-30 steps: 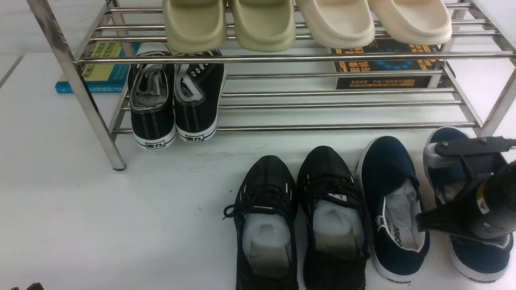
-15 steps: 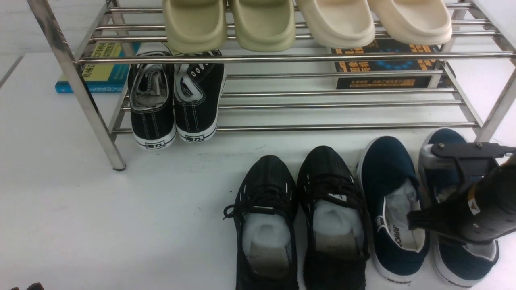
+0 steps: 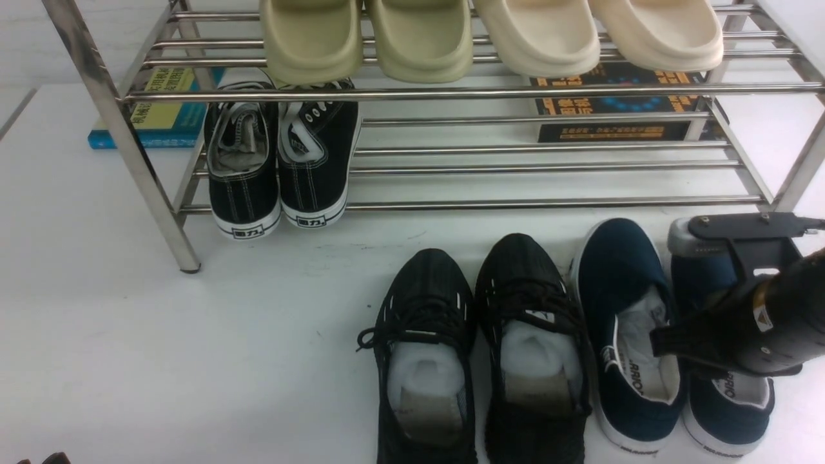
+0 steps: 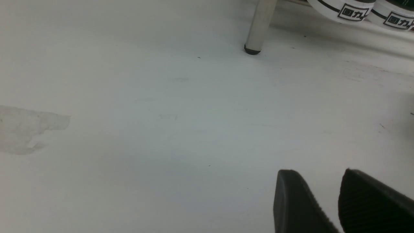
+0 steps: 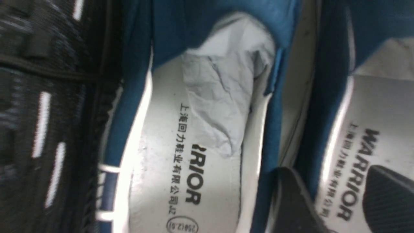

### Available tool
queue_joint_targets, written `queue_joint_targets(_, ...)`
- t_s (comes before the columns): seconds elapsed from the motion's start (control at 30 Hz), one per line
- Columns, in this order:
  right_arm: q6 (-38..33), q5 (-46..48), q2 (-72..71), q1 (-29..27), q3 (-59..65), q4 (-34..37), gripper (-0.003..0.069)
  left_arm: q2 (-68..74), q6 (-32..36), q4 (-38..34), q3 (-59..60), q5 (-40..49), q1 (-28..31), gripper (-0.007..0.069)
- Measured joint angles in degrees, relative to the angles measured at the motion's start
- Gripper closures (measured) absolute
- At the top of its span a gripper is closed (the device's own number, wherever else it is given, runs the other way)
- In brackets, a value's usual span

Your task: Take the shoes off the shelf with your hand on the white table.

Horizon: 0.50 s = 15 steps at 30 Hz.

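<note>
Both navy shoes stand on the white table (image 3: 193, 354), in front of the chrome shelf (image 3: 451, 93), at the right. The left navy shoe (image 3: 622, 290) stands free; it also shows in the right wrist view (image 5: 161, 145). The right navy shoe (image 3: 728, 412) stands close beside it, its toe hidden by my right gripper (image 3: 696, 351). In the right wrist view my right gripper (image 5: 333, 174) straddles that shoe's (image 5: 378, 106) inner wall, jaws well apart, one over the printed insole. My left gripper (image 4: 323, 181) hangs open and empty over bare table.
A pair of black mesh sneakers (image 3: 477, 348) stands left of the navy shoes. Black canvas sneakers (image 3: 277, 167) sit on the shelf's lower tier, and green (image 3: 367, 38) and cream (image 3: 599, 32) slippers sit on top. Books (image 3: 161, 109) lie behind. A shelf leg (image 4: 258, 26) stands near my left gripper.
My right gripper and the right navy shoe have moved left, bringing the shoe beside the left navy shoe. Nothing else has moved.
</note>
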Motion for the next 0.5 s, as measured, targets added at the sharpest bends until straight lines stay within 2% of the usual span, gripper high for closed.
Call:
queue_joint_targets(0.07, 0.00, 0.82, -2.19, 0.00, -0.10, 0.05, 0.0312, 0.00, 0.00, 0.00, 0.00, 0.00, 0.00, 0.0382)
queue_joint_targets(0.3, -1.57, 13.21, -14.12, 0.00, -4.34, 0.62, 0.0307, 0.00, 0.00, 0.00, 0.00, 0.00, 0.00, 0.0382)
queue_joint_targets(0.5, -11.60, 26.98, -27.95, 0.00, -9.63, 1.59, 0.0342, 0.00, 0.00, 0.00, 0.00, 0.00, 0.00, 0.0382)
